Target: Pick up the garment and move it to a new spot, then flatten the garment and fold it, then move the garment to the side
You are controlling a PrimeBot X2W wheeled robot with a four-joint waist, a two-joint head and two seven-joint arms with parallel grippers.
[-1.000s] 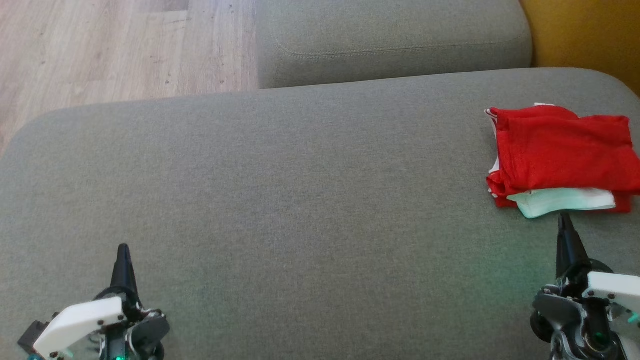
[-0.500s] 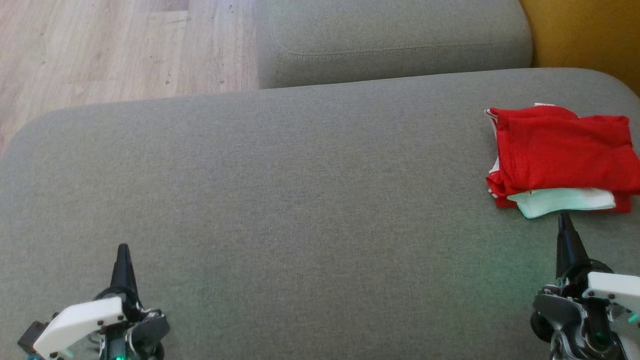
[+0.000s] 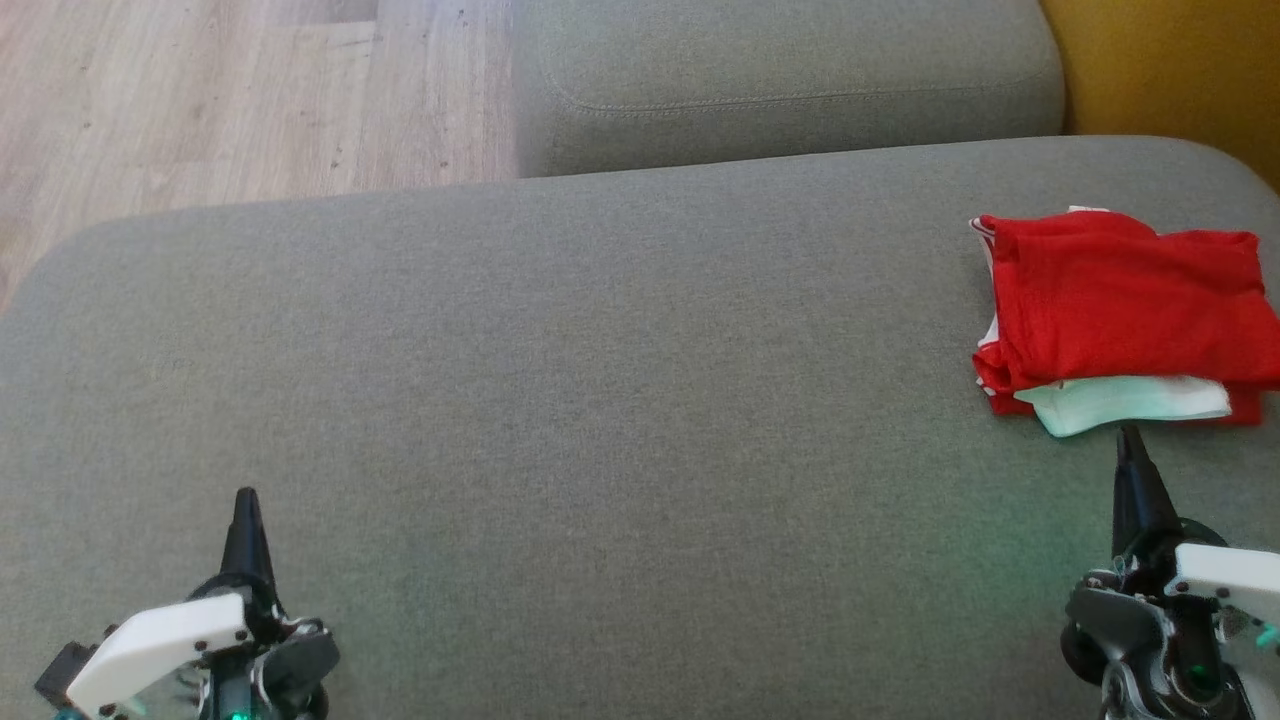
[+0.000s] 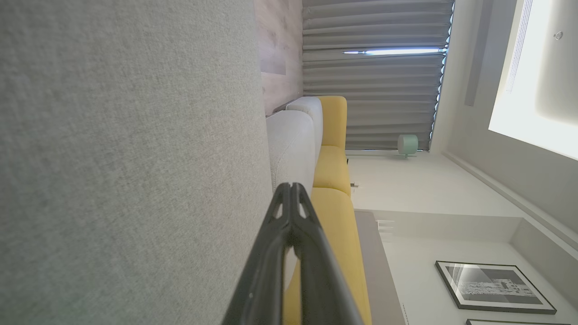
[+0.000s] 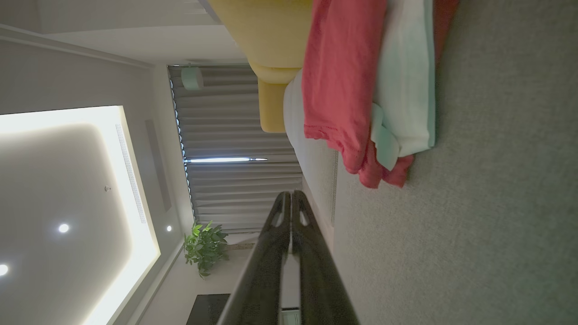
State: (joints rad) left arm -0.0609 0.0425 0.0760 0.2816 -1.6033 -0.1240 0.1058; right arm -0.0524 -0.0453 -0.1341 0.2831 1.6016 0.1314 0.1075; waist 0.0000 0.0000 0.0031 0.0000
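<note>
Your right end effector (image 3: 1130, 440) sits clenched and empty, the folded garment (image 3: 1120, 300) just beyond its tip; your left end effector (image 3: 245, 500) is clenched too.

The left gripper (image 3: 245, 496) is seen at the lower left of the head view. Its two dark fingers are pressed together into a single spike pointing up the frame, and nothing is held between them. Its white wrist cover (image 3: 160, 640) is tilted, with a green light lit below it. The right gripper (image 3: 1126, 434) is placed at the lower right, likewise closed to a narrow point and empty. In both wrist views the fingertips are shown meeting, with a thin slit left between the fingers lower down.
</note>
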